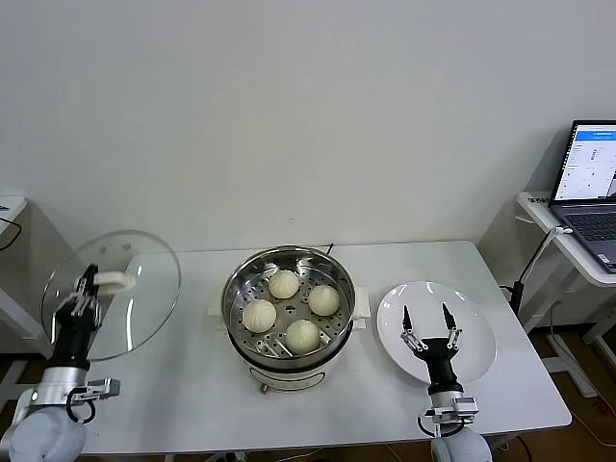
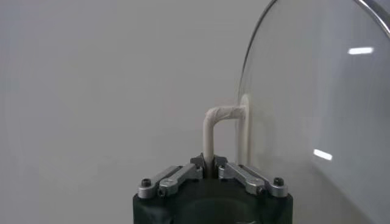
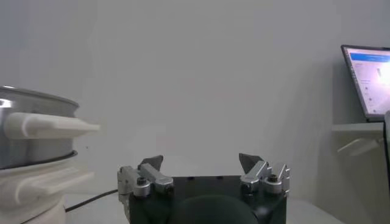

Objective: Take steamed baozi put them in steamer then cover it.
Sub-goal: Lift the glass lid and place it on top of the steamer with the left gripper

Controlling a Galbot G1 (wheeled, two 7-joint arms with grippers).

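While your left gripper (image 1: 89, 285) is clamped on the cover (image 1: 144, 298) handle, raised left of the steamer (image 1: 289, 310), treat it as heavy, slippery, breakable glass. Your right gripper (image 1: 429, 332) waits spread above the plate (image 1: 476, 332).

The round shiny steel steamer pot (image 1: 289, 313) looks like smooth, bright metal, and its tray has many little holes. Its base and side handle (image 3: 46, 125) look like smooth cream-white plastic. The four soft-looking cream-white buns (image 1: 284, 284) have a dull, matt skin. The round clear glass lid (image 1: 125, 294) is glossy, with a thin metal rim and a smooth cream-white handle (image 2: 222, 131). The flat white plate (image 1: 476, 327) is smooth and glossy. The white table (image 1: 173, 385) looks smooth and matt.
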